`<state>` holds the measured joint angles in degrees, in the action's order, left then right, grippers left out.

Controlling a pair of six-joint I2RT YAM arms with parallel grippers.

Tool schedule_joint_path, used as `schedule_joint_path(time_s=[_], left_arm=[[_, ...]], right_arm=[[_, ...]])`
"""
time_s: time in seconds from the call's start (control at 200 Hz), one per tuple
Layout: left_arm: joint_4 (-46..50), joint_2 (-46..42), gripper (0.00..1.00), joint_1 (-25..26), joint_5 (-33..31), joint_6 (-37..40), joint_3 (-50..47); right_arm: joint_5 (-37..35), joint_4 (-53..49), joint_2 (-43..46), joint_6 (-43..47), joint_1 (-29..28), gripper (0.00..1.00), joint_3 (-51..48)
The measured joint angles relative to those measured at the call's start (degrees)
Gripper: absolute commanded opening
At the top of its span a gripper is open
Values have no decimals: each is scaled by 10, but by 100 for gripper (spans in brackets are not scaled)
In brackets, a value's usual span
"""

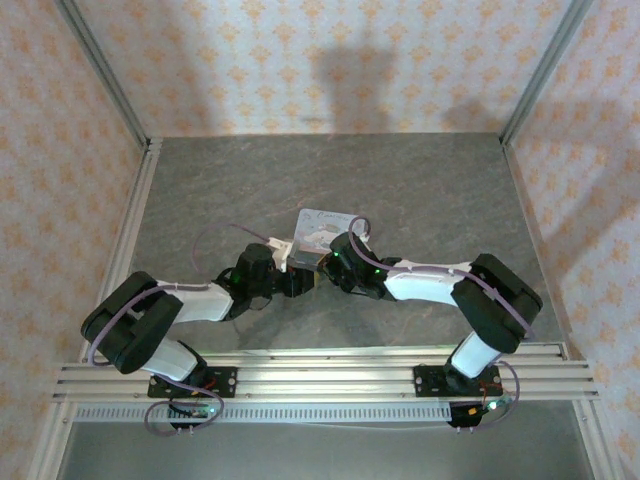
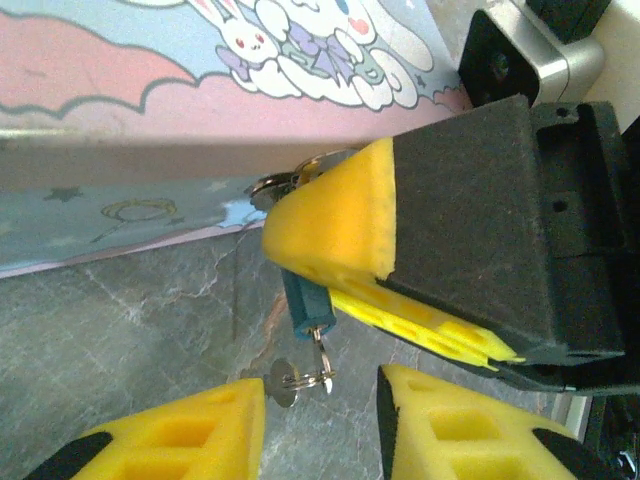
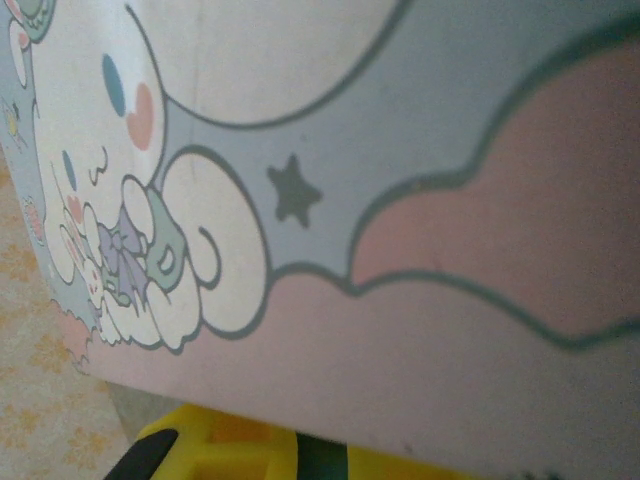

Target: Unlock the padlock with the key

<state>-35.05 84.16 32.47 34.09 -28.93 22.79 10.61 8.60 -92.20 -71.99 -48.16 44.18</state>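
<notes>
**Left wrist view.** The right gripper [image 2: 300, 268] enters from the right of the frame. Its two yellow fingers [image 2: 335, 215] are closed on the padlock [image 2: 303, 305], whose dark teal body sticks out below them at centre frame. The thin metal shackle [image 2: 300, 168] emerges above the fingers, against the edge of the tin [image 2: 120, 60]. How it sits in the tin's fitting cannot be told.

The key [image 2: 285, 383], a small pale metal piece on a ring, hangs touching the padlock's lower end. Whether it is seated in the keyhole cannot be told.

Along the bottom edge, the left gripper [image 2: 322, 400] has its jaws apart. One yellow finger [image 2: 175, 435] is at lower left and the other at lower right, and the key lies just above the gap between them, apart from both. Grey marbled table [image 2: 120, 340] shows beneath.

**Right wrist view.** The tin [image 3: 400, 150] is seen at close range, with a cartoon rabbit, a star and pink clouds on light blue. A yellow finger [image 3: 230, 448] edges the bottom of the frame.

**Top external view.** The left gripper [image 1: 305, 282] and the right gripper [image 1: 325, 270] meet tip to tip at centre frame. They are just below the tin [image 1: 325, 225], above the grey table [image 1: 430, 190]. The padlock and key are too small to make out here.
</notes>
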Motion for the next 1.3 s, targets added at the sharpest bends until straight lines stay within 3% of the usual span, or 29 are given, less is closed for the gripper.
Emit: schedule_joint_path(time_s=[0.621, 0.771, 0.896, 1.076, 1.296], left_arm=[[-51, 46, 20, 1, 0, -5, 6], [-57, 46, 0, 2, 0, 3, 6], [-55, 46, 0, 6, -7, 21, 6], [8, 18, 0, 37, -64, 97, 18], [80, 2, 0, 111, -197, 236, 46]], right_arm=[[10, 11, -2, -16, 4, 0, 0], [12, 13, -2, -19, 7, 0, -1], [12, 13, -2, -19, 9, 0, -3], [20, 13, -2, -19, 10, 0, -6], [58, -10, 6, -17, 30, 0, -6]])
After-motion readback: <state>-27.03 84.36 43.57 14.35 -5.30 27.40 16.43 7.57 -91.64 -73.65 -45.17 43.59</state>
